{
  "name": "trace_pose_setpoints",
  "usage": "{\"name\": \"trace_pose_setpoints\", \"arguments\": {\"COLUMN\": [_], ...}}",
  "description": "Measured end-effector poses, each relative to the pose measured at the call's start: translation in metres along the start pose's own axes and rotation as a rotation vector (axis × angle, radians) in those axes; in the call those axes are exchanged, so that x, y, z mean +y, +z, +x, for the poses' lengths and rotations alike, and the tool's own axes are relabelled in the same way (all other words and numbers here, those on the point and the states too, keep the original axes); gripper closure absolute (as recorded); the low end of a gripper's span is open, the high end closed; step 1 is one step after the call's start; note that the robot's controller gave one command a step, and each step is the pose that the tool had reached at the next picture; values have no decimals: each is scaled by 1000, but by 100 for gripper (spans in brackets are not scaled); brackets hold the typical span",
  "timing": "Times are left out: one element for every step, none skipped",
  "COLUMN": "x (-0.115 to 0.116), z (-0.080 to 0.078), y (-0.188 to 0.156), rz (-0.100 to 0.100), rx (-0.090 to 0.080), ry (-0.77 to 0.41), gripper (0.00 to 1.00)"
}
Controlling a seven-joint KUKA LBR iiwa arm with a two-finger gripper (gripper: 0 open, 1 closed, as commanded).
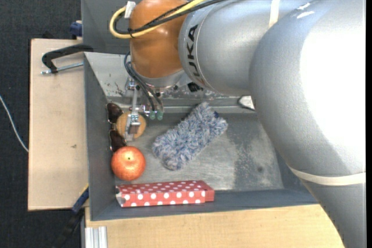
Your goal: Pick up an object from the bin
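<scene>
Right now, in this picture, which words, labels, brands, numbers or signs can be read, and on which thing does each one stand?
"KUKA": black letters on the grey arm, beside its orange cover; only partly legible.
The red box with white dots: only a pattern, no writing.
The apple: no label to be seen.

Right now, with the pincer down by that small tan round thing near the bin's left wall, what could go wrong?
The open pincer sits only partly over the tan round thing, so closing may pinch its edge and flick it away. Dark brown pieces lie right against it and could get caught too. The red apple close by might roll if bumped, and the fuzzy blue-grey cloth looks near enough to snag.
</scene>
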State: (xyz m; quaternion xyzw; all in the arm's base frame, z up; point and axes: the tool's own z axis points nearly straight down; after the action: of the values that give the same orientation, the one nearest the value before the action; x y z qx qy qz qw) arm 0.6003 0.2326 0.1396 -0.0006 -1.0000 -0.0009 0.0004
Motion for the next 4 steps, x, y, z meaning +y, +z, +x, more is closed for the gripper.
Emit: {"name": "trace_pose_setpoints", "arguments": {"x": [0,-17,-19,-19], "z": [0,3,2,2], "y": [0,54,57,57], "rz": [0,-2,-3,-3], "rx": [0,-6,-9,-9], "ry": [0,9,21,21], "gripper": [0,0,100,100]}}
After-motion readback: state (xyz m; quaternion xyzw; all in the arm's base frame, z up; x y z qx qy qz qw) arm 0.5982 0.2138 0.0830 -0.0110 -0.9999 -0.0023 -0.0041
